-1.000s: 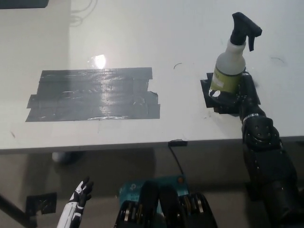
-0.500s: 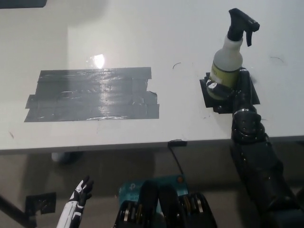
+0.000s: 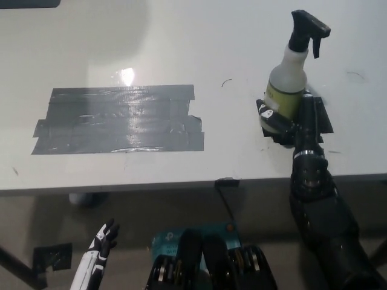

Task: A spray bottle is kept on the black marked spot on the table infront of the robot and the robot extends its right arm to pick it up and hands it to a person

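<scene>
Glossy grey tape [image 3: 118,119], smooth white table [image 3: 181,48], translucent plastic spray bottle [image 3: 288,77]
</scene>
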`<state>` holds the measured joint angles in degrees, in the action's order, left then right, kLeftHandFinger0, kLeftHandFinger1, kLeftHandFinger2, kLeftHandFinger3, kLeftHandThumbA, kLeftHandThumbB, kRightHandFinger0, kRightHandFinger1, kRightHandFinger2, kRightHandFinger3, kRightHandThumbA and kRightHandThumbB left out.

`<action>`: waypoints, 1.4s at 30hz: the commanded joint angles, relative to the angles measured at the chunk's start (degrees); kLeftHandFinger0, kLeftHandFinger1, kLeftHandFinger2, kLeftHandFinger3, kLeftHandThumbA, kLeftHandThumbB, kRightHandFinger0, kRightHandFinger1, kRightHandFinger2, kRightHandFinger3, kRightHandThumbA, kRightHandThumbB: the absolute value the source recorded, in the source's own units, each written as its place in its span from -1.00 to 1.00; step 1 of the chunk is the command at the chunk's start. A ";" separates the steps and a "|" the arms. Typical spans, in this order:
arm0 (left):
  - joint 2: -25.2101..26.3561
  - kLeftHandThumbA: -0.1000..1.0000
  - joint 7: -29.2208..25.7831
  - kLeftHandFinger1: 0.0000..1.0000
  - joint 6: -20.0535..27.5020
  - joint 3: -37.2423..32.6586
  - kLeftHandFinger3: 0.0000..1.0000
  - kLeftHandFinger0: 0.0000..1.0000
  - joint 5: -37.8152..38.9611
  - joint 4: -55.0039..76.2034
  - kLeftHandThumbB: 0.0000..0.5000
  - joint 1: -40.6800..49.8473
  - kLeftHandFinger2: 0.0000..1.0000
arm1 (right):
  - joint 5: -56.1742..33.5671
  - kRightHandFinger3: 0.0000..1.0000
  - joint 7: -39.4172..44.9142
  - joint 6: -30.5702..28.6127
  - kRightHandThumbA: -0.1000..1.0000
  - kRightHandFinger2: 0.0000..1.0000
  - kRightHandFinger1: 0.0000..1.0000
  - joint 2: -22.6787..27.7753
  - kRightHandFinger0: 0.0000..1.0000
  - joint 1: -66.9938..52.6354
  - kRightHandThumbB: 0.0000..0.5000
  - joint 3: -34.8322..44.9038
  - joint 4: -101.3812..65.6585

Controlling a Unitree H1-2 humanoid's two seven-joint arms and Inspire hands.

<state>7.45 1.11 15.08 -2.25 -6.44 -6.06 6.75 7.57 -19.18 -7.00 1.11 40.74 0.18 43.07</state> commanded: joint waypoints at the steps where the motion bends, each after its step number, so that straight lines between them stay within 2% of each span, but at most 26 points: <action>1: 0.90 1.00 0.25 1.00 1.09 0.18 1.00 1.00 -0.47 1.75 0.39 -0.01 1.00 | 1.49 0.78 6.63 2.25 -1.00 0.72 -0.08 0.96 -0.93 1.48 -0.60 -3.61 -14.96; 4: 0.58 1.00 0.21 1.00 1.84 -0.24 1.00 1.00 -0.72 0.91 0.44 0.13 1.00 | 0.58 0.78 9.28 4.40 -1.00 0.66 -0.11 0.95 -0.98 0.50 -0.64 -4.90 -19.96; 9: 0.36 1.00 0.02 1.00 1.31 -0.48 1.00 1.00 -1.28 1.16 0.44 1.25 1.00 | 0.03 0.70 12.57 7.44 -1.00 0.59 -0.12 -0.52 -0.98 1.12 -0.56 -7.50 -23.03; 10: 0.31 1.00 -0.06 1.00 1.07 -0.54 1.00 1.00 -1.53 1.30 0.44 1.36 1.00 | -0.94 0.77 13.66 8.46 -1.00 0.72 0.02 -0.88 -0.88 1.30 -0.34 -7.76 -23.29; 11: 0.34 1.00 -0.18 1.00 0.97 -0.57 1.00 1.00 -1.85 1.33 0.44 1.36 1.00 | -1.92 0.68 14.41 9.75 -1.00 0.64 -0.05 -1.29 -0.93 1.48 -0.50 -7.75 -23.35; 12: 0.37 1.00 -0.22 1.00 1.13 -0.56 1.00 1.00 -1.89 1.20 0.42 1.25 1.00 | -2.94 0.64 15.14 12.33 -1.00 0.62 -0.06 -1.98 -0.95 1.86 -0.56 -7.66 -23.43; 13: 0.37 1.00 -0.33 1.00 1.52 -0.53 1.00 1.00 -1.98 0.85 0.43 1.01 1.00 | -4.20 0.66 16.12 15.42 -1.00 0.65 -0.05 -2.89 -0.95 2.35 -0.59 -7.42 -23.33; 16: 0.29 1.00 -0.10 1.00 1.60 -0.43 1.00 1.00 -1.49 1.00 0.44 0.82 1.00 | -4.92 0.81 17.46 16.53 -1.00 0.77 0.01 -4.33 -0.97 3.18 -0.64 -7.35 -20.39; 18: 0.43 1.00 0.02 1.00 1.01 -0.48 1.00 1.00 -1.84 1.66 0.43 1.06 1.00 | -4.27 0.86 17.78 16.42 -1.00 0.82 0.02 -5.10 -1.00 3.10 -0.66 -7.77 -18.28; 23: 0.42 1.00 0.27 1.00 1.74 -0.53 1.00 1.00 -1.38 1.28 0.41 1.15 1.00 | -4.05 0.88 16.70 15.84 -1.00 0.77 -0.03 -6.82 -1.00 2.60 -0.71 -6.68 -15.05; 26: 0.47 1.00 -0.06 1.00 1.63 -0.50 1.00 1.00 -2.05 1.27 0.47 1.03 1.00 | -3.97 0.80 15.16 15.44 -1.00 0.74 0.02 -8.00 -0.98 3.34 -0.70 -5.56 -12.64; 30: 0.57 1.00 -0.22 1.00 1.54 -0.53 1.00 1.00 -2.68 1.22 0.45 0.72 1.00 | -3.42 0.71 13.64 12.28 -1.00 0.65 -0.01 -8.78 -1.00 3.86 -0.69 -4.77 -10.12; 35: 0.61 1.00 0.14 1.00 1.75 -0.50 1.00 1.00 -2.14 1.27 0.42 1.09 1.00 | -4.02 0.69 12.19 8.78 -1.00 0.59 -0.12 -9.85 -1.00 2.42 -0.73 -3.00 -10.10; 40: 0.70 1.00 -0.07 1.00 1.23 -0.65 1.00 1.00 -3.13 1.33 0.50 0.68 1.00 | -7.75 0.67 13.15 6.51 -1.00 0.58 -0.13 -10.51 -1.00 1.79 -0.83 0.61 -12.84; 41: 0.68 1.00 -0.10 1.00 1.21 -0.65 1.00 1.00 -3.20 1.24 0.50 0.67 1.00 | -8.28 0.68 13.37 6.02 -1.00 0.61 -0.10 -10.54 -1.00 1.68 -0.79 1.10 -13.80; 42: 0.66 1.00 -0.15 1.00 1.33 -0.67 1.00 1.00 -3.31 1.23 0.48 0.66 1.00 | -8.84 0.72 13.72 5.83 -0.95 0.65 -0.06 -10.55 -0.95 1.49 -0.63 1.59 -15.06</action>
<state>7.46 1.09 15.08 -2.61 -8.62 -6.21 7.27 2.53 -5.72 5.02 -8.25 40.47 -0.09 32.85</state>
